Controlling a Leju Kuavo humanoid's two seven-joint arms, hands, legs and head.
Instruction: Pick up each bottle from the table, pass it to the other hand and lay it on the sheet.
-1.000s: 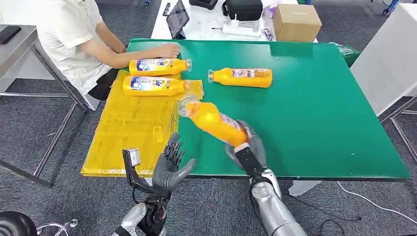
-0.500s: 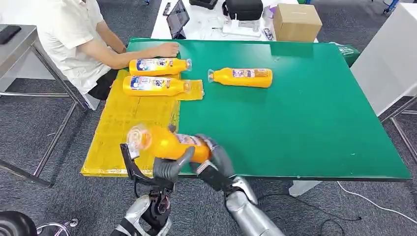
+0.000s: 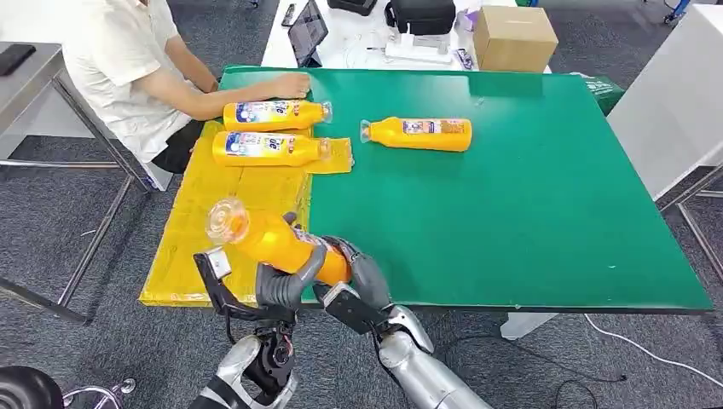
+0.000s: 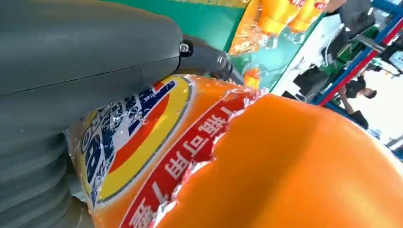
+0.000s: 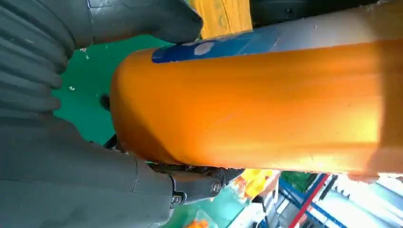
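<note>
Mid-handover: my right hand [image 3: 354,277] grips the base end of the orange bottle [image 3: 281,243] while my left hand [image 3: 286,281] has its fingers [image 3: 309,266] wrapped around the body, bottle held in the air, tilted, cap end up-left, over the near edge of the green tabletop [image 3: 529,204] beside the yellow sheet [image 3: 217,213]. 2 bottles already lie at the sheet's far end by a seated person, 1 more waits on the tabletop. Looks full, so probably heavy, stiff plastic with a glossy slippery label; best held around the mid-body.
</note>
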